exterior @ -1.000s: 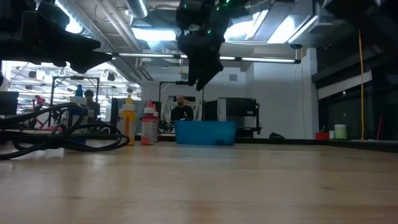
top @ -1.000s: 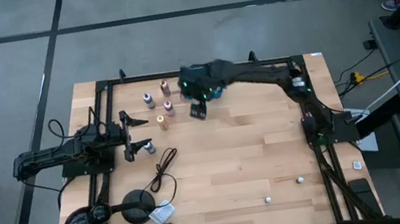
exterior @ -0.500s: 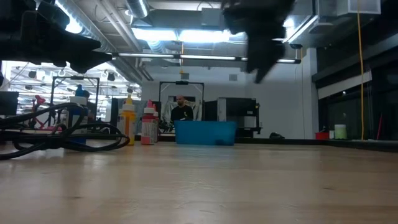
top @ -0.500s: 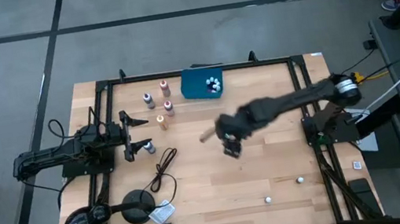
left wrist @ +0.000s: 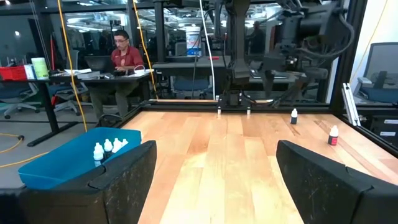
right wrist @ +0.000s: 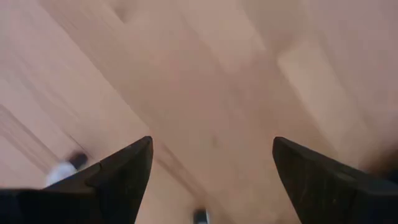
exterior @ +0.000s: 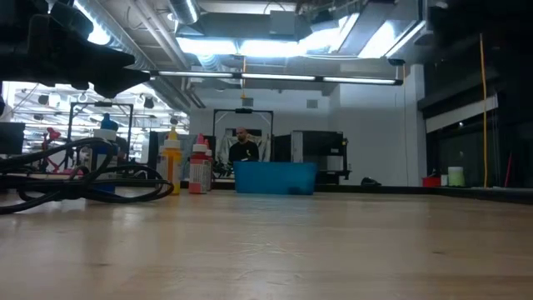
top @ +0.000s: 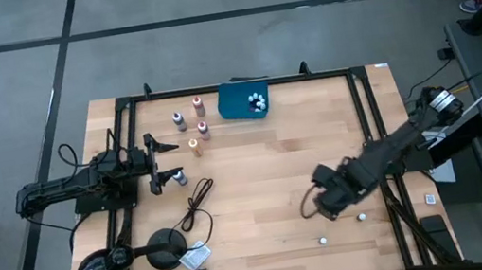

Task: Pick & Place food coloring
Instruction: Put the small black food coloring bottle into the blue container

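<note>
The food coloring bottles are spread about. Several whitish ones lie in the teal tray (top: pixel 238 100) at the far edge; the left wrist view (left wrist: pixel 104 149) shows them too. Several coloured ones (top: pixel 202 128) stand on the table left of the tray. Two tiny whitish ones (top: pixel 323 239) (top: pixel 362 216) stand near the front right. My right gripper (top: pixel 321 204) is open and empty above the table, just beyond those two; its wrist view (right wrist: pixel 211 143) looks down on bare wood and a blurred bottle (right wrist: pixel 62 170). My left gripper (top: pixel 164 161) waits open at the table's left.
A black cable (top: pixel 196 204) and a black round-based stand (top: pixel 167 247) lie at the front left. A black frame (top: pixel 369 125) runs along the table's edges. A person sits in the room beyond the table (left wrist: pixel 122 53). Bare wood (top: pixel 265 165) lies between the tray and my right gripper.
My right gripper has swung from over the teal tray at the far edge toward the table's near right corner, passing over the middle. It has left the low view. The bottles and the tray have stayed where they were.
</note>
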You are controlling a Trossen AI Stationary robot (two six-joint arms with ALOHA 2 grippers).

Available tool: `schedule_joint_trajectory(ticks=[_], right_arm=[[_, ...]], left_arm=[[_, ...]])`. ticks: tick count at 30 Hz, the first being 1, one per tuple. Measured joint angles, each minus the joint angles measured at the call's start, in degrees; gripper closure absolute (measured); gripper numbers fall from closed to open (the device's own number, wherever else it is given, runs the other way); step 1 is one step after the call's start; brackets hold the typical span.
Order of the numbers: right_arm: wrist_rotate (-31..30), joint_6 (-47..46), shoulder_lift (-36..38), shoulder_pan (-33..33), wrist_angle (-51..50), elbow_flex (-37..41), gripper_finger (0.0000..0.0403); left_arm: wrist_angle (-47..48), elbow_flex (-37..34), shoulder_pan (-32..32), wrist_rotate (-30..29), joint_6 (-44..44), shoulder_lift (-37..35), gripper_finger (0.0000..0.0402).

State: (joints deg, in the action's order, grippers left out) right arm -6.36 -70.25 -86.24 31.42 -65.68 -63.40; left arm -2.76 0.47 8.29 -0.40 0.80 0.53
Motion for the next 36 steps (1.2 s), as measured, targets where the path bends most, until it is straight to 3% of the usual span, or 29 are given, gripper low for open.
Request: schedule_joint_trajectory(ticks=[10,19,26,36], right_arm=[[4.7,-21.3,3.1,13.1,3.9,8.5,0.0072],[4.8,-34.4,3.1,19.7,10.7,13.2,0.0072],[4.9,-40.4,2.2,23.9,12.2,15.1,0.0072],[4.9,-40.5,-1.7,25.0,14.2,15.3,0.0073]], left_arm=[[0.0,0.0,0.0,0.0,0.0,0.0,0.0074],[0.0,0.0,0.0,0.0,0.0,0.0,0.0074],[0.0,0.0,0.0,0.0,0.0,0.0,0.0075],[0.0,0.0,0.0,0.0,0.0,0.0,0.0074]])
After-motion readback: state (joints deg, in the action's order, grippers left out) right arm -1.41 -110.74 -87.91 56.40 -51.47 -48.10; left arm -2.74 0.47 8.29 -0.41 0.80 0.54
